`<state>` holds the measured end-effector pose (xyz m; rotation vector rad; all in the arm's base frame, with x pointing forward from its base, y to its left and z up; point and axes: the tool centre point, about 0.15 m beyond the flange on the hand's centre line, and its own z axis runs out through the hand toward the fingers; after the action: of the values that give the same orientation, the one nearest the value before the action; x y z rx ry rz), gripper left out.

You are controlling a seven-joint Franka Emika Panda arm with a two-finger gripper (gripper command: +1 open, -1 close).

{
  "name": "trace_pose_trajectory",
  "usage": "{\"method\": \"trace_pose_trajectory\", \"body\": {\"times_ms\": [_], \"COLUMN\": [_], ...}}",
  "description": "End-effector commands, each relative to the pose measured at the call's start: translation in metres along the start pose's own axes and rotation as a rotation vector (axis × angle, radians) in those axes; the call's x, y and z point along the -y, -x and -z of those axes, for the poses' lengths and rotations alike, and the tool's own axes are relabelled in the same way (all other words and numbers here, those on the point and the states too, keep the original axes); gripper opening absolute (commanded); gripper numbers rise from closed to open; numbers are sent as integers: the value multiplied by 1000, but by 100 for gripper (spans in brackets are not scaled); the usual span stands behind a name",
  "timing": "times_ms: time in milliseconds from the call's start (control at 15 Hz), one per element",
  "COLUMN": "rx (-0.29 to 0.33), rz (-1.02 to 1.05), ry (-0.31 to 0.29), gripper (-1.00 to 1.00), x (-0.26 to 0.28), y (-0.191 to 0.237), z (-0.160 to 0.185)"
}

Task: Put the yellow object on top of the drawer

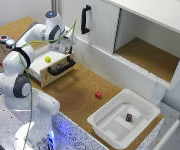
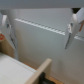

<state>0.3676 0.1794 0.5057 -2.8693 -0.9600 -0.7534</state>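
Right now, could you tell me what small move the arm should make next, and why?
Probably lift the gripper straight up and away. The yellow object already sits on top of the drawer, apart from the fingers, which the wrist view shows spread with nothing between them, so nothing remains to place.
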Motion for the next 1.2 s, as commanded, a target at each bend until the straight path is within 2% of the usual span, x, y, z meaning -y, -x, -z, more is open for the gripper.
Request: {"method": "trace_pose_trajectory", "body": {"times_ms": [0, 200, 400, 533, 800, 1133], "rx": [89, 121, 163, 224, 325, 354], "rz": [334, 522, 682, 751, 826, 871], "ry": [-202, -293, -344, -379, -374, -381], "gripper": [100, 100, 100, 100, 100, 100], "x": [32, 71, 121, 145, 162, 159], "y": [-39, -45, -48, -38, -6, 13], "z": [-13, -26, -49, -67, -100, -138]}}
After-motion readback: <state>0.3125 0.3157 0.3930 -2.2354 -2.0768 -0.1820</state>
